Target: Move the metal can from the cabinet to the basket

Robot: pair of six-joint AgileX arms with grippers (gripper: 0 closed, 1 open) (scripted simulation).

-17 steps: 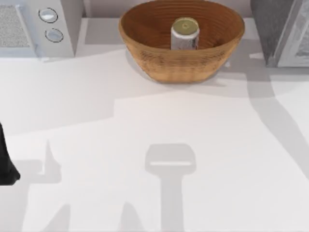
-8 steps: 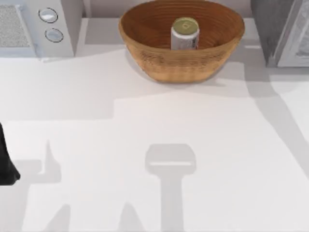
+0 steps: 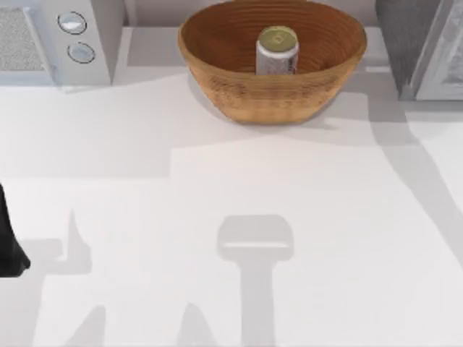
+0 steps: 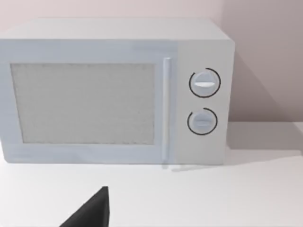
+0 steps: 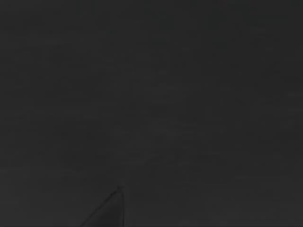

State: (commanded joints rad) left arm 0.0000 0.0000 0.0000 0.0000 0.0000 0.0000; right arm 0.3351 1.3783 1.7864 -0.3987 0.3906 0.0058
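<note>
Silvery-sided, gold-topped metal can [image 3: 276,50] stands upright inside the round brown woven wicker basket [image 3: 217,69] beside the grey speckled cabinet [image 3: 405,43], so I judge the task finished. My left arm [image 3: 9,242] sits parked at the tabletop's [image 3: 217,181] left edge; gripper states I cannot tell.

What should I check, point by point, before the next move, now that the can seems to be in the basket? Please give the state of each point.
1. The metal can is inside the basket: ok.
2. The can stands upright, gold top up: ok.
3. The basket sits flat on the table, between the microwave and the cabinet: ok.
4. No gripper is on or over the can: ok.
5. The left arm is parked at the table's left edge; its gripper's finger state: cannot tell.
6. The right wrist view is dark; the right gripper's state: cannot tell.
</note>
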